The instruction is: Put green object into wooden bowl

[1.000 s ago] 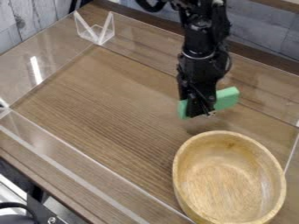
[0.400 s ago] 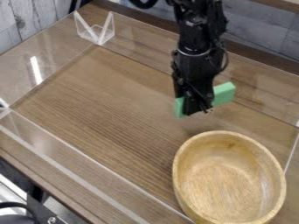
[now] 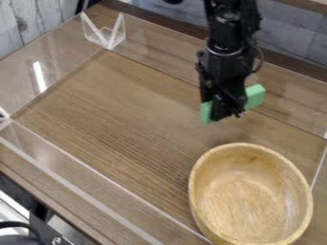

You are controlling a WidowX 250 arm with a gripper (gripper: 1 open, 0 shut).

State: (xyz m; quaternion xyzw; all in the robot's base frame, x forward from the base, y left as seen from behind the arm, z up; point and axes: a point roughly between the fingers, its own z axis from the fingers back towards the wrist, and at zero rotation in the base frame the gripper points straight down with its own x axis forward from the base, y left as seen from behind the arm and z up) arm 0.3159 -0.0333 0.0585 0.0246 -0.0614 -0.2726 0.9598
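- Jaws of the gripper (image 3: 223,107): black, drawn together on the green object (image 3: 254,97), which they grip across its middle; right of the centre of the frame, upper half.
- Green object: one block, plain mint-green, matte; its middle is covered by the jaws, with one end showing at their left and a larger part at their right. It is outside the bowl, above it in the frame. Whether its underside touches the table cannot be told.
- Robot arm (image 3: 225,36): black, jointed, entering at the top edge, right of centre, and reaching down to the gripper.
- Wooden bowl (image 3: 250,195): round, light tan, thick pale rim; lower right of the frame, near the bottom edge, its inside in view and apart from the green object.
- Table (image 3: 109,107): brown wood surface with visible grain, filling most of the frame and set at a slant; a lengthwise seam crosses the upper right.
- Small stand-like item (image 3: 105,33): pale, angular, with slanting sides meeting low down; upper left of the frame, well apart from the gripper. Its material is clear plastic.
- Grey ribbed surface (image 3: 15,17): upper left corner, beyond the table.
- Black cable (image 3: 29,228): curved, lower left corner, beside dark parts too cropped to name.
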